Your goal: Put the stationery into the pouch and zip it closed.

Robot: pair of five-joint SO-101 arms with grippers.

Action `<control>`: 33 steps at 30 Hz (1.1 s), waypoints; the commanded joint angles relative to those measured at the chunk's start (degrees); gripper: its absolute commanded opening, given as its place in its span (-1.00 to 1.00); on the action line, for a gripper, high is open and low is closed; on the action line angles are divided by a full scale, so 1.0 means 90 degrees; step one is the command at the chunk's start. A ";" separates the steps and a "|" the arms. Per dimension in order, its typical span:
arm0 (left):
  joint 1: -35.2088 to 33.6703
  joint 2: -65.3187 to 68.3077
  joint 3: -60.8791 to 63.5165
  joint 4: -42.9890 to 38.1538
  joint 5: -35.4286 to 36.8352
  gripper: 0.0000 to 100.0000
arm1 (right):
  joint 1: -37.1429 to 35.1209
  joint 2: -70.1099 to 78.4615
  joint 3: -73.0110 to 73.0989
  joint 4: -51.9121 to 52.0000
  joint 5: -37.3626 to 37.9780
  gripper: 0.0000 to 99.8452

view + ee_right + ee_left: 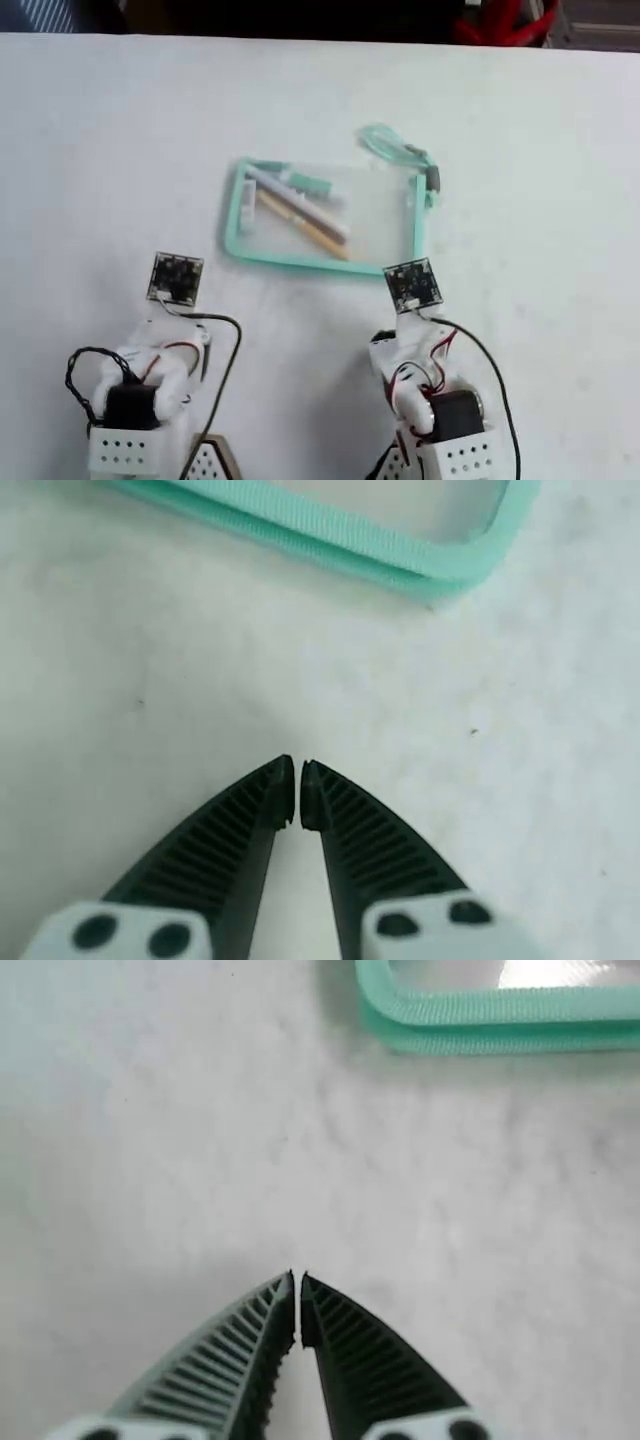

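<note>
A white surface [520, 150] is shown carrying a clear pouch [300, 262] edged in mint green, laid flat near its middle, with a green wrist strap [385, 143] trailing from the far right corner. The left gripper [297, 1292] and right gripper [298, 780] are held low over the surface just short of the pouch's near corners, each closed tip to tip with nothing grasped. Several pens [300, 210] are seen lying slantwise inside the pouch, toward its left end.
</note>
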 commanded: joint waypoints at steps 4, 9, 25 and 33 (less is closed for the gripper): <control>0.0044 -0.0024 -0.0010 0.0049 0.0020 -0.93 | 0.0601 -0.0034 0.0049 0.0034 -0.0068 -0.96; 0.0044 -0.0024 -0.0010 0.0049 0.0020 -0.93 | 0.0698 -0.0034 0.0049 0.0034 -0.0068 -0.96; 0.0044 -0.0024 -0.0010 0.0049 0.0020 -0.93 | 0.0718 -0.0024 0.0049 0.0034 -0.0078 -0.96; 0.0044 -0.0024 -0.0010 0.0049 0.0020 -0.93 | 0.0718 -0.0024 0.0049 0.0034 -0.0078 -0.96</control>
